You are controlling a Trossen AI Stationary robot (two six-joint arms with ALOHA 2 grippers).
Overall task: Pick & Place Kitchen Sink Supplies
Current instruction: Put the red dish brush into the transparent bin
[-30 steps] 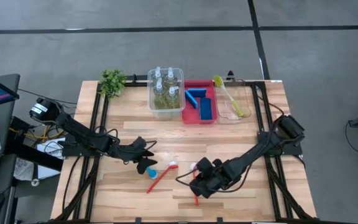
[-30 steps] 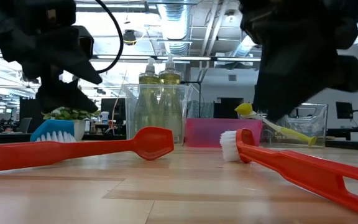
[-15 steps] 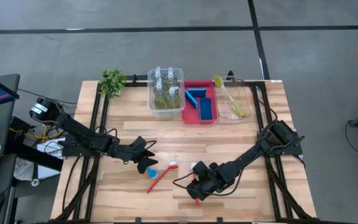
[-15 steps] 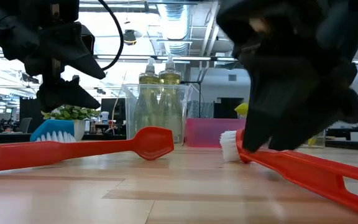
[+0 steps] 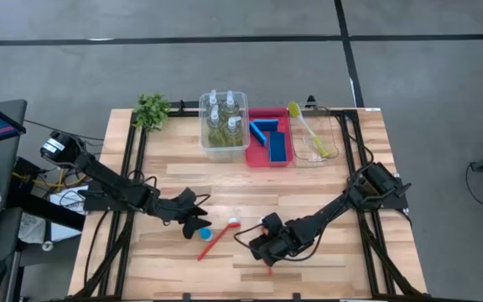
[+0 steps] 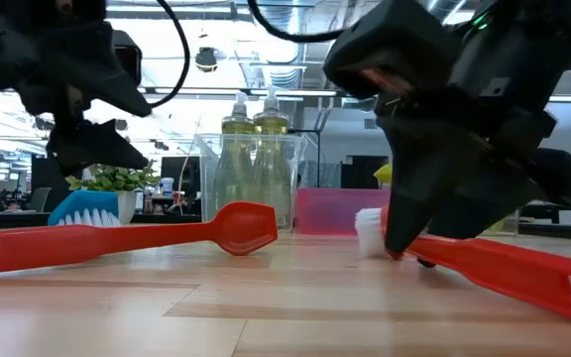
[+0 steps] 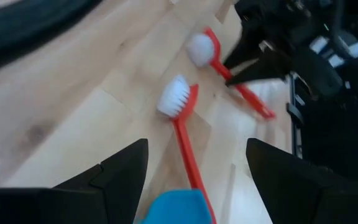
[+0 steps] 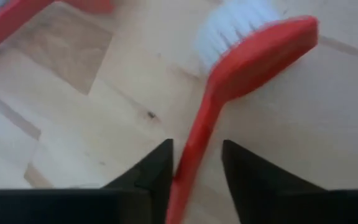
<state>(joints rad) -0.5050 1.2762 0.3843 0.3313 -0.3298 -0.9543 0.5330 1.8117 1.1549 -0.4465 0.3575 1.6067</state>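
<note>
- Red plastic up front: the right pincer (image 5: 264, 246) is low on the tabletop (image 5: 325, 189) with a red brush handle (image 8: 194, 149) running between its two dark fingers (image 8: 149, 171); they flank it closely, and whether they are truly clamped on it I cannot tell
- That brush's white bristle head (image 6: 368, 232) pokes out just beyond the pincer, and in the low view the handle (image 6: 504, 270) slants away along the wood
- Second red brush (image 5: 218, 237) lies diagonally on the boards, between the two arms, white head (image 7: 174, 97) pointing toward the bins
- Left pincer (image 5: 198, 217) sits over a blue brush (image 5: 205, 234), jaws spread wide and released, gripping nothing; the blue piece (image 7: 176, 207) shows between its fingers, right beside the near end of that second red brush
- Far side of the tabletop, a row of three bins: clear bin (image 5: 204, 143) with four bottles (image 5: 221, 122) of yellow-green liquid standing upright inside
- Just beside it, a red bin (image 5: 267, 163) holding blue sponges (image 5: 277, 145)
- Next along, another clear bin (image 5: 335, 138) with a yellow-green brush (image 5: 307, 127) lying in it
- A small leafy plant (image 5: 152, 110) stands at the far left corner, well apart from both arms
- Between the pincers and the bins the wood is bare boards; the bulk of the right arm (image 6: 464, 109) blocks much of the low view toward the right-hand clear bin
</note>
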